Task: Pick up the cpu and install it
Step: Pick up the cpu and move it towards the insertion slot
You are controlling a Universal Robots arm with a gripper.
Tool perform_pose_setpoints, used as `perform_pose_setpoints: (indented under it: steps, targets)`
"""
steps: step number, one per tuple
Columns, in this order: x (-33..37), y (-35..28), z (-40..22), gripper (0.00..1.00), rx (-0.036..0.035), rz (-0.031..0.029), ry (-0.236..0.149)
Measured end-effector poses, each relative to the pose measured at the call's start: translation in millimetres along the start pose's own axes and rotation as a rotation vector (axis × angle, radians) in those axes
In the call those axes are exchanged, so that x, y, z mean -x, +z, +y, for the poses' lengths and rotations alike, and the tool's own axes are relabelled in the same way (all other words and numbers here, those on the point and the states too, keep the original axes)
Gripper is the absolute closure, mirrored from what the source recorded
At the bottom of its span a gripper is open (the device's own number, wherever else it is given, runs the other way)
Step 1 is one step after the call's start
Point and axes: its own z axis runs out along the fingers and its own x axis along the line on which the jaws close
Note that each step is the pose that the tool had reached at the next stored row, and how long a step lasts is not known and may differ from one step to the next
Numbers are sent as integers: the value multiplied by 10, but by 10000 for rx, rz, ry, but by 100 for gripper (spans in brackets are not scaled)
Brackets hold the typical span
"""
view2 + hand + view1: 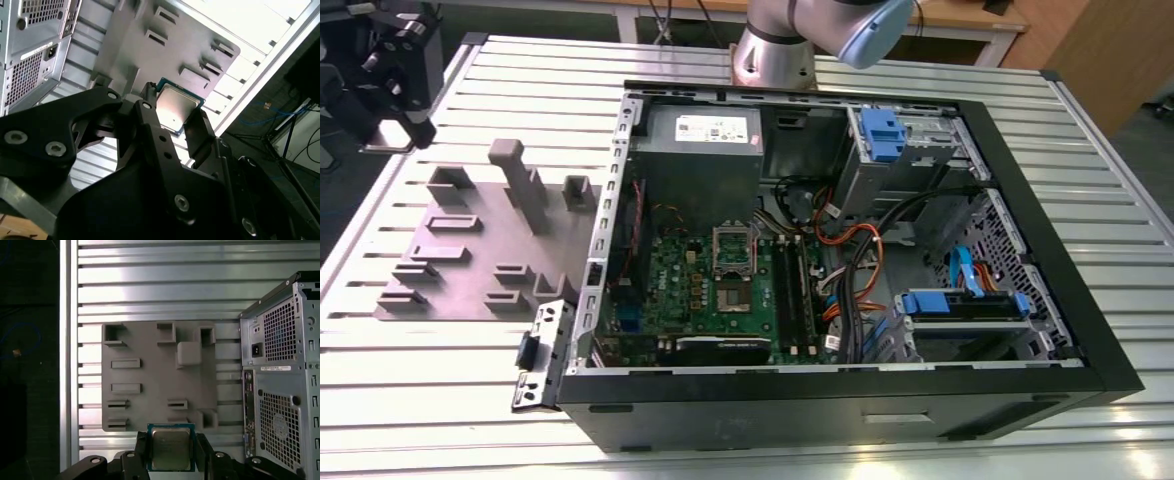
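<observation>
The cpu [170, 447] is a small square chip with a silvery top and a thin blue-green rim. My gripper [170, 451] is shut on it, one black finger [141, 449] on each side. The second wrist view shows the same cpu [177, 107] between the gripper [175, 116] fingers, held in the air above the grey fixture plate [160, 375]. In the exterior view the black gripper [390, 75] hangs at the far left, over the table's edge and away from the open computer case [854, 250]. The silver socket frame [734, 255] lies on the green motherboard inside the case.
The grey fixture plate [467, 250] with raised blocks and slots lies on the ribbed metal table [480, 380], left of the case in the exterior view. Cables, drive bays and a power supply [700, 130] crowd the case. The arm's base [774, 50] stands behind it.
</observation>
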Motion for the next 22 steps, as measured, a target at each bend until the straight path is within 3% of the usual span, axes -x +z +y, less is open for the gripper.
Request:
perform_pose_setpoints:
  steps: [12,22]
  targets:
    - [234,0,-24,53,-1,36,6]
    - [303,0,-24,53,-1,36,5]
